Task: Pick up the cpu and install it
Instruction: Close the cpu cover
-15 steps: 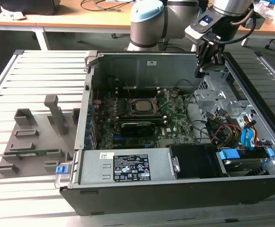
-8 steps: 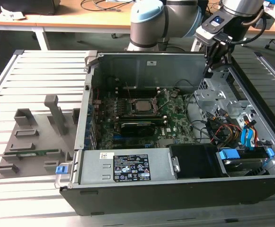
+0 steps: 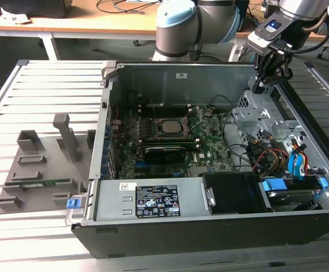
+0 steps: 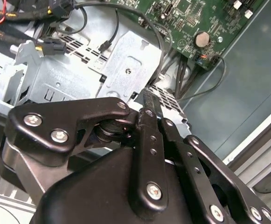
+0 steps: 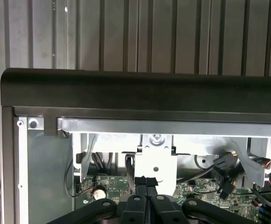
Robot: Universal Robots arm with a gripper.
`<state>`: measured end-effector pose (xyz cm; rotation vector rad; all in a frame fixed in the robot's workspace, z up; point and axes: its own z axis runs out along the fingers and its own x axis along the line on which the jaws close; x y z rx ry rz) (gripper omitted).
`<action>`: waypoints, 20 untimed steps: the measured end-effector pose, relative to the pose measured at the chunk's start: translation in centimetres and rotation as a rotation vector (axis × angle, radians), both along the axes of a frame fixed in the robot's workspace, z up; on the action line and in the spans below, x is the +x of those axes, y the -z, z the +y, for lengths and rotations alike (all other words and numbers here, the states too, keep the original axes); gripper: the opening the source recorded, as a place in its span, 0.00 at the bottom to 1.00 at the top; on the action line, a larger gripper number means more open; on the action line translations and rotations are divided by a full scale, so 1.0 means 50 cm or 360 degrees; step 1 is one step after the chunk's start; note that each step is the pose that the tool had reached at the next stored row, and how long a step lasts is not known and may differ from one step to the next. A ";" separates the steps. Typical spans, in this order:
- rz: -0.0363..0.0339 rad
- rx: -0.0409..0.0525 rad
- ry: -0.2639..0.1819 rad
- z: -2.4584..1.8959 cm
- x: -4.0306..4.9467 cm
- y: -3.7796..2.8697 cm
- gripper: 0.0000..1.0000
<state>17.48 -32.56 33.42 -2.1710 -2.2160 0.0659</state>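
My gripper hangs over the rear corner of the open computer case, on the exterior view's right, above the metal drive cage and clear of it. Both wrist views show my fingers pressed together with nothing visible between them; in the second wrist view the closed tips point at the cage's perforated sheet metal. The cpu lies flat on the green motherboard, a silvery square inside the dark socket frame, well apart from my gripper and toward the exterior view's left of it. I cannot tell whether the frame is latched over it. A round coin battery sits on the board near the case wall. The case rests on a slatted table. Beside the case, on the exterior view's left, a grey fixture tray lies on the slats, and a long green memory stick rests in one of its slots.
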 end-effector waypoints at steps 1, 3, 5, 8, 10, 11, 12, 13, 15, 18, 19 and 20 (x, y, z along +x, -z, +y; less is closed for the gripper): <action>0.0000 0.0000 0.0000 0.0001 0.004 0.000 0.11; 0.0000 -0.0001 0.0000 0.0002 0.011 0.000 0.11; 0.0000 -0.0002 0.0000 0.0004 0.019 0.000 0.11; 0.0001 -0.0003 0.0000 0.0009 0.036 0.001 0.11; 0.0001 -0.0004 0.0000 0.0012 0.049 0.001 0.11; 0.0002 -0.0004 0.0000 0.0013 0.053 0.001 0.11; 0.0002 -0.0005 0.0000 0.0014 0.056 0.001 0.11; 0.0002 -0.0005 0.0000 0.0015 0.062 0.001 0.11; 0.0003 -0.0006 0.0000 0.0019 0.072 0.001 0.11; 0.0003 -0.0008 0.0000 0.0032 0.085 0.001 0.11; 0.0003 -0.0009 0.0000 0.0037 0.088 0.002 0.11; 0.0003 -0.0009 0.0000 0.0041 0.090 0.002 0.11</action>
